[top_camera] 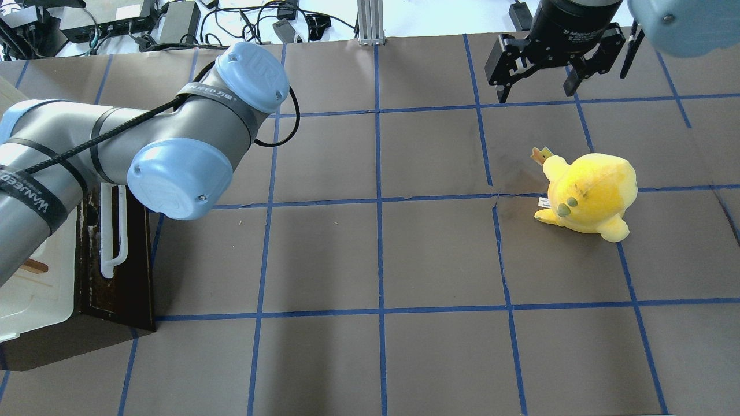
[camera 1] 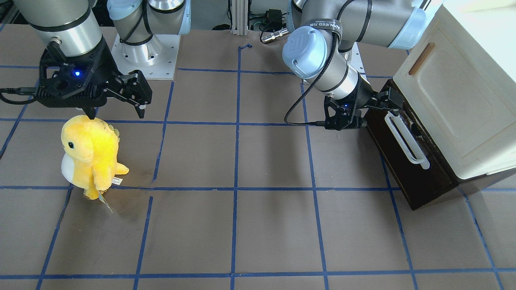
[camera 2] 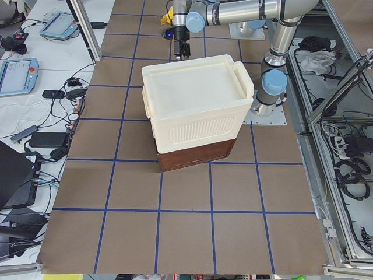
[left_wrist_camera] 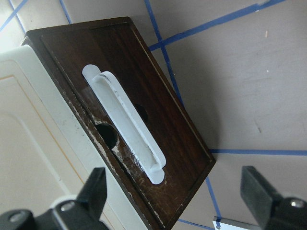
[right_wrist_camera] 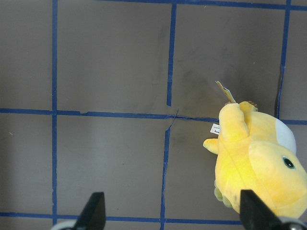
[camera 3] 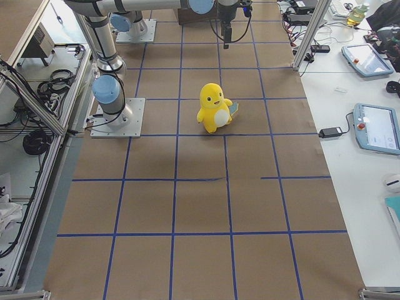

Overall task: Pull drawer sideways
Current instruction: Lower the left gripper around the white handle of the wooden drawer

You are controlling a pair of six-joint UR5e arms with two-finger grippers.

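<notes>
Dark brown wooden drawer (left_wrist_camera: pixel 158 81) looks shut beneath the cream plastic cabinet (camera 1: pixel 455 100) at the table's (camera 1: pixel 242 225) left end. The left claw (left_wrist_camera: pixel 176 189) gapes wide, empty, facing the long white bar handle (left_wrist_camera: pixel 125 125); the right claw (top_camera: pixel 535 92) hangs spread, empty. Gripping near the bar's end could slip off, or drag the whole cabinet.

- The drawer (camera 1: pixel 411 181) sits under the cabinet (camera 1: pixel 459 100), at the table's (camera 1: pixel 258 233) left end
- The plush toy (camera 1: pixel 89 155) stands well apart, on the right half
</notes>
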